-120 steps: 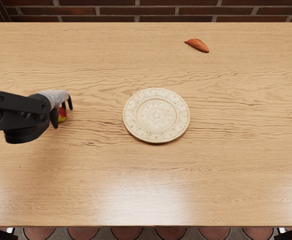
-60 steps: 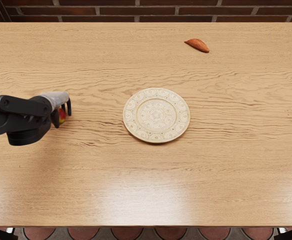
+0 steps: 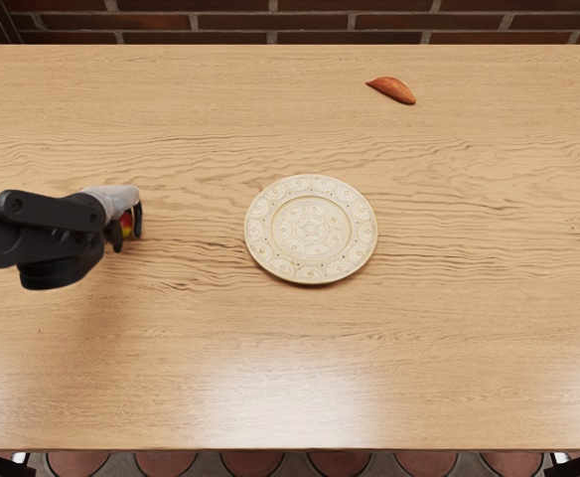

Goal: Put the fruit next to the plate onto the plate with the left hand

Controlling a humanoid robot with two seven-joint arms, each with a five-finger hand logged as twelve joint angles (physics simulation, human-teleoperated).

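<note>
A small red and yellow fruit (image 3: 126,225) lies at the table's left, mostly hidden under my left hand (image 3: 123,221). The hand's dark fingers are curled down around the fruit, closed on it. The black forearm comes in from the left edge. A cream patterned plate (image 3: 311,229) sits at the table's middle, well to the right of the hand, with nothing on it. The right arm is out of view.
An orange-brown wedge-shaped piece of food (image 3: 392,89) lies near the far edge, right of centre. A brick wall runs behind the wooden table (image 3: 290,358).
The left hand has dropped slightly and its fingers have closed further around the fruit, which shows less than before. The plate has not moved.
</note>
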